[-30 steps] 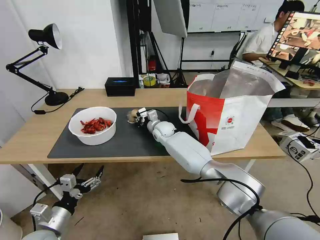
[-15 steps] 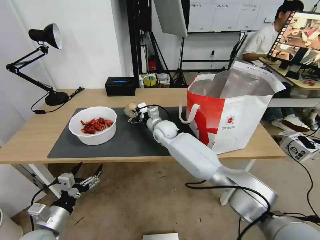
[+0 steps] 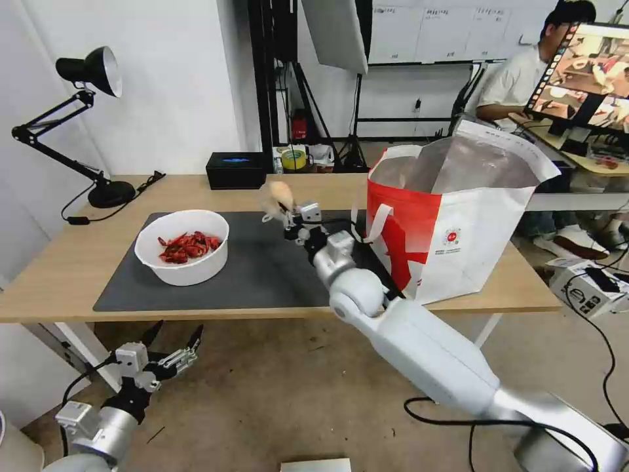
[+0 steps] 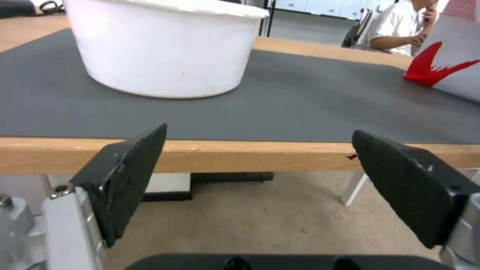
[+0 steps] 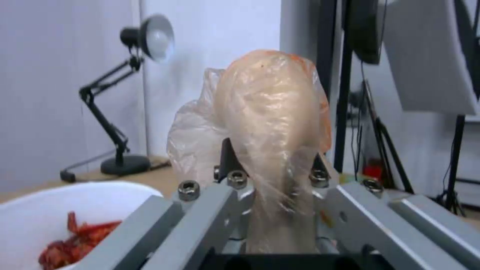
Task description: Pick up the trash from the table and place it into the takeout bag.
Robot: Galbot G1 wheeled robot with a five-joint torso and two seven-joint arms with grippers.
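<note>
My right gripper (image 3: 286, 208) is shut on a beige bun (image 3: 280, 193) wrapped in thin clear plastic, held in the air above the dark grey mat (image 3: 262, 275), left of the takeout bag (image 3: 458, 216). In the right wrist view the bun (image 5: 272, 112) stands squeezed between the fingers. A white bowl of red shells (image 3: 183, 246) sits on the mat's left part; its wall (image 4: 160, 48) shows in the left wrist view. My left gripper (image 3: 175, 341) hangs open below the table's front edge (image 4: 250, 153), parked.
A black desk lamp (image 3: 85, 118) stands at the table's back left and a black tissue box (image 3: 236, 169) at the back edge. The bag's white loop handle (image 3: 367, 219) hangs toward the gripper. A person sits at a monitor in the room behind.
My right gripper has lifted the bun off the mat and carried it up and a little to the right, toward the bag. The left arm has stayed parked.
</note>
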